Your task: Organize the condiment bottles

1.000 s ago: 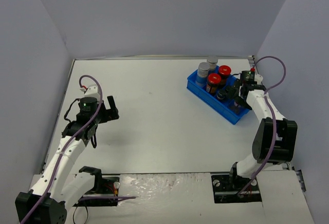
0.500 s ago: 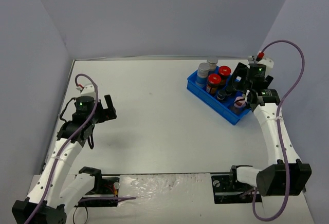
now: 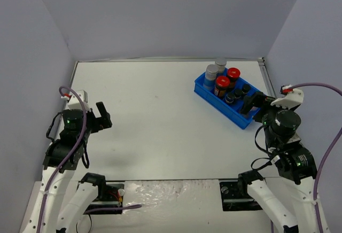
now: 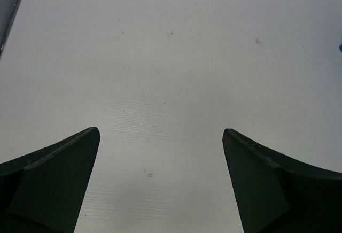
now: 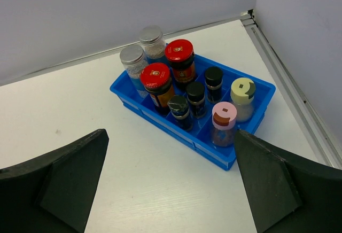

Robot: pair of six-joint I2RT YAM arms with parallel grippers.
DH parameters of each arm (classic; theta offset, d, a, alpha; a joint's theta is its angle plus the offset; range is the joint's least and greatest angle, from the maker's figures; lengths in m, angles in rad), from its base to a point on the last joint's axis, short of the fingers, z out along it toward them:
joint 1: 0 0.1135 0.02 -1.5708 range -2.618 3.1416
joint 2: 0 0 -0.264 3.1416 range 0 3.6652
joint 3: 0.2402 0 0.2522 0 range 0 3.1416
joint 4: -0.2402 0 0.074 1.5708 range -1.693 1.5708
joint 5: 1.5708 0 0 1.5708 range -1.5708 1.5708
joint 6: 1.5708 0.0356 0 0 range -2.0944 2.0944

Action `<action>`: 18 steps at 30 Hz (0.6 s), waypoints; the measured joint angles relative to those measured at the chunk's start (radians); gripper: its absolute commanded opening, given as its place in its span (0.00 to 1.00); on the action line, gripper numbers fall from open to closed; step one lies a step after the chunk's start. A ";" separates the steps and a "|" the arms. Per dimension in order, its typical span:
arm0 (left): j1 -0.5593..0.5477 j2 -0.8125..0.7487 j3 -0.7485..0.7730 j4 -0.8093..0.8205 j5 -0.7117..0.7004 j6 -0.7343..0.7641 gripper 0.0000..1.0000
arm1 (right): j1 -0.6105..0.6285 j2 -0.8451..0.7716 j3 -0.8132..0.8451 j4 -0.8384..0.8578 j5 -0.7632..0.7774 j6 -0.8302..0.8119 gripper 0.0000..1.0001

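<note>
White table [image 3: 160,115]: nine jars [image 5: 155,75] stand upright in the blue tray [image 5: 140,106] at its far right. Just near of the tray hangs the right gripper [image 5: 171,132], jaws wide, holding nothing; the left gripper [image 4: 160,130], wide too, hovers over the left side.

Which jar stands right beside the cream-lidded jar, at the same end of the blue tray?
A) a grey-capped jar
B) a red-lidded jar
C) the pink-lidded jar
C: the pink-lidded jar stands next to the cream-lidded jar at one end of the blue tray.

Tray [image 5: 250,131] glossy plastic; table [image 4: 171,56] matt, smooth; red lids [image 5: 179,50] glossy.
</note>
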 measured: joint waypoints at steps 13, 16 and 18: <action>0.000 -0.139 -0.126 -0.011 -0.030 0.031 0.97 | 0.034 -0.254 -0.153 -0.022 0.000 0.010 1.00; 0.000 -0.140 -0.145 -0.014 -0.030 0.031 0.97 | 0.041 -0.267 -0.171 -0.022 0.007 0.012 1.00; 0.000 -0.139 -0.147 -0.012 -0.030 0.033 0.97 | 0.047 -0.283 -0.198 -0.011 0.013 0.012 1.00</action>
